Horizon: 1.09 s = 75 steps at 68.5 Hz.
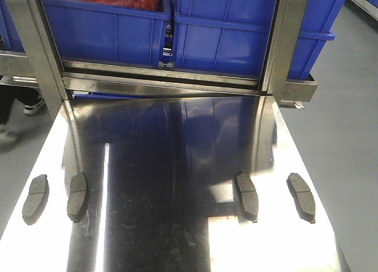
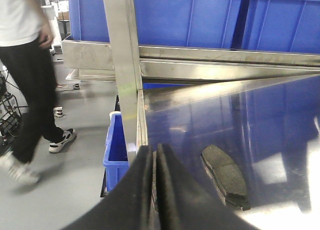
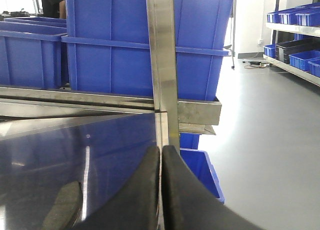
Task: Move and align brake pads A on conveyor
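We see four dark grey, curved, grooved brake pads lying on the shiny steel bench, long axes pointing away from us. The left gripper, jaws pressed together and empty, has a gritty pad just to its right. The right gripper, likewise closed and empty, has one to its left.

Blue crates behind steel table

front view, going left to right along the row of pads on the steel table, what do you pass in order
far-left brake pad → second brake pad → wide bare stretch of the steel table → third brake pad → far-right brake pad
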### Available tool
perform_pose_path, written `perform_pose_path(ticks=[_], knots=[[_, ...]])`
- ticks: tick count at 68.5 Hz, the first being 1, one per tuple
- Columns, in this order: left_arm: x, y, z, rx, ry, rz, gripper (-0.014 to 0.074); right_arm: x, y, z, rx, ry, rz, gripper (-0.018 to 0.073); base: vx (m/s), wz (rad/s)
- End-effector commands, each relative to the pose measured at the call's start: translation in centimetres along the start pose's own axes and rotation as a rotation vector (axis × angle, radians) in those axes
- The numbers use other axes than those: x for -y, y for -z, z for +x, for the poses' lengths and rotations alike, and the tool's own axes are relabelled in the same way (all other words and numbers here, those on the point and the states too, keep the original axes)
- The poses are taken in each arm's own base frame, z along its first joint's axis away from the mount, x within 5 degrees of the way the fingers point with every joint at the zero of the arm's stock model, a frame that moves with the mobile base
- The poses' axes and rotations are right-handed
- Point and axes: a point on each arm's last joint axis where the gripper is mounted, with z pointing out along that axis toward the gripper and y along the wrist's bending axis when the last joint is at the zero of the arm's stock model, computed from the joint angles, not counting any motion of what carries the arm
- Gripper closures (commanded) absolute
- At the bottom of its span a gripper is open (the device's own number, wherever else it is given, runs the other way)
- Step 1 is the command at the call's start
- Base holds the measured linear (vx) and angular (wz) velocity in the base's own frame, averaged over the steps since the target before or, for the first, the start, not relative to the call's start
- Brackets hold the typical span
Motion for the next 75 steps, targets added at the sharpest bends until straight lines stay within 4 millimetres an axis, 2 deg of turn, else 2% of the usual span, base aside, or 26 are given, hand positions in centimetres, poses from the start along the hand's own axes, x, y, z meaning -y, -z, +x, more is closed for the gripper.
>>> perform_pose_path(ticks=[1, 75], knots=[[-0.02, 0.18, -1.01, 0.094, 0.009, -0.003, 0.0603, 0.03, 0.07, -0.13, 0.073, 0.013, 0.002, 0.0562, 0.0, 0.0], [-0.02, 0.18, -1.01, 0.094, 0.009, -0.003, 0.0603, 0.03, 0.07, -0.13, 0.073, 0.013, 0.002, 0.0562, 0.0, 0.0]])
